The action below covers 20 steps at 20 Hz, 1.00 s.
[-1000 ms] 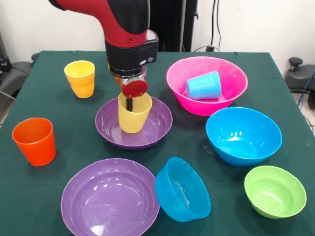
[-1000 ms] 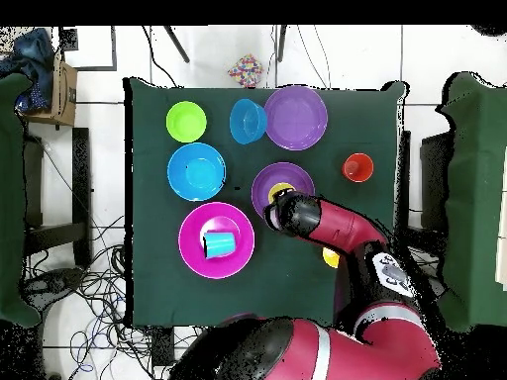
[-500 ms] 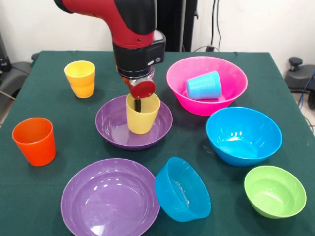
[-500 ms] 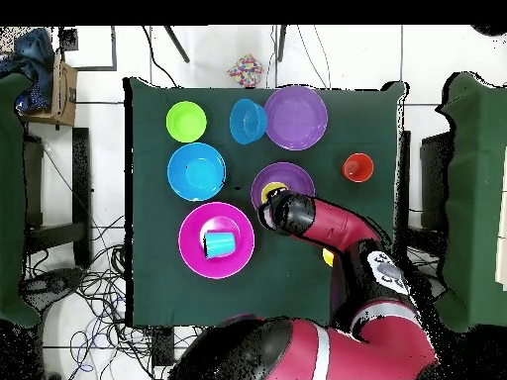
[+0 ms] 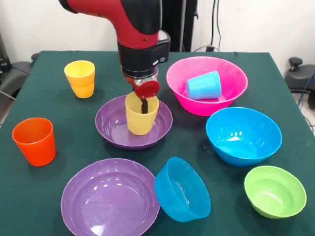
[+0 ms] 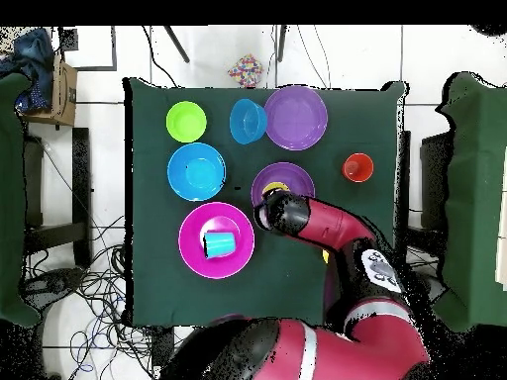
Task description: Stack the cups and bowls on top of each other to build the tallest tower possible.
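— Where is the gripper [image 5: 144, 104] right now?

— Over the far purple bowl [image 5: 113, 129]. One dark finger [image 5: 144, 106] reaches down inside the pale yellow cup [image 5: 140, 118], behind a red disc on the wrist. I see the cup's rim between that finger and the outer side, but the jaws are open, not closed on the cup wall.

— Is the cup resting in that bowl?

— It stands upright in the bowl's right half; whether its base touches the bottom I cannot tell.

— And the rest, taking that purple bowl as the landmark?

— Just right of it and farther back sits the big pink bowl [image 5: 229, 96], with the light blue cup [image 5: 203, 85] lying on its side inside. To the bowl's right and slightly nearer is the big blue bowl [image 5: 243, 135]. Nearer and right of that, the small green bowl [image 5: 274, 191]. Directly in front of the landmark lies the second purple bowl [image 5: 109, 198], with the small blue bowl [image 5: 181, 189] tipped on its side against that one's right rim.

— The other cups?

— Left and behind the landmark, two amber-yellow cups [image 5: 80, 78] nested upright. Left and nearer, the orange cup [image 5: 34, 140], upright, well apart. All are on the green table [image 5: 44, 93].

— And from above?

— The arm [image 6: 327, 226] covers about half of the landmark bowl.
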Each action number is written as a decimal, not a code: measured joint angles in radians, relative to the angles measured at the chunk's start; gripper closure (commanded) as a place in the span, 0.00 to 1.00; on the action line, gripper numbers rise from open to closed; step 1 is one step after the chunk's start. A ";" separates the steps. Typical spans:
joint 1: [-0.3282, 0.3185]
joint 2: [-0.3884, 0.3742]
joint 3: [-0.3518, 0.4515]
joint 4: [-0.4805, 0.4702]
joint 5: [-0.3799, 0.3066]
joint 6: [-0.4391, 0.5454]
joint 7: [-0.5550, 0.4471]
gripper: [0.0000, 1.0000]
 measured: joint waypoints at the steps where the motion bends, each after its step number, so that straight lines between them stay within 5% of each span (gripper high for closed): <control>1: 0.008 0.000 -0.006 0.000 0.000 0.000 0.000 0.00; 20: 0.123 -0.004 -0.118 -0.046 -0.001 0.053 0.000 0.00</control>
